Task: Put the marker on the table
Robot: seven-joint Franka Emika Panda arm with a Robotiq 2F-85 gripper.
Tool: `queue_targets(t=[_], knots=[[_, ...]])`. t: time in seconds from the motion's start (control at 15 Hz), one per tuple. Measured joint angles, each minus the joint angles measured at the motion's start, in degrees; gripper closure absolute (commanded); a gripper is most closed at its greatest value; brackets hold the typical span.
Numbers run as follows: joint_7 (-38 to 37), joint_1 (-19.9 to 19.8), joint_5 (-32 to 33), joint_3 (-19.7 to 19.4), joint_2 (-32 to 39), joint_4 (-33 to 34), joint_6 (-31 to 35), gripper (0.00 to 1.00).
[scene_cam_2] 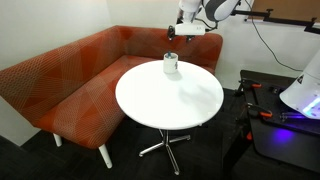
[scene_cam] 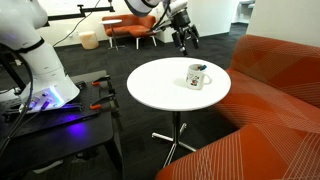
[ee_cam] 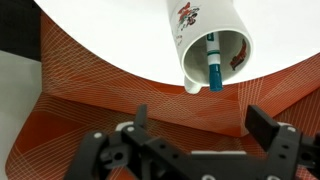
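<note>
The marker (ee_cam: 213, 62), a thin blue-teal pen, stands inside the white mug (ee_cam: 207, 35) in the wrist view, its tip past the rim. The mug stands toward the right side of the round white table (scene_cam: 160, 85) in the first exterior view and near its far edge in the second; the marker shows as a dark tip at the mug (scene_cam: 201, 68). My gripper (ee_cam: 200, 125) is open and empty, its two black fingers wide apart. It hangs in the air above the mug (scene_cam: 182, 38).
An orange-red corner sofa (scene_cam_2: 70, 75) wraps around the table. The black workbench with the robot base (scene_cam: 45, 100) stands beside it, with tools and cables. The table's pole and star base (scene_cam_2: 165, 145) are below. Orange chairs (scene_cam: 135, 30) stand at the back.
</note>
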State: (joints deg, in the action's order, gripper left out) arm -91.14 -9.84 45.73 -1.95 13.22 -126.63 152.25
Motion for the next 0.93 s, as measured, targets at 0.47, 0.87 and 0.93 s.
queue_targets(t=[0.47,0.87,0.93], knots=[[7.66,3.35,-2.87,-4.33,3.9,2.63,4.86,0.0],[7.85,3.61,-2.87,-4.89,7.19,4.45,6.78,0.14],[7.85,3.61,-2.87,-4.81,7.62,4.66,6.78,0.17]])
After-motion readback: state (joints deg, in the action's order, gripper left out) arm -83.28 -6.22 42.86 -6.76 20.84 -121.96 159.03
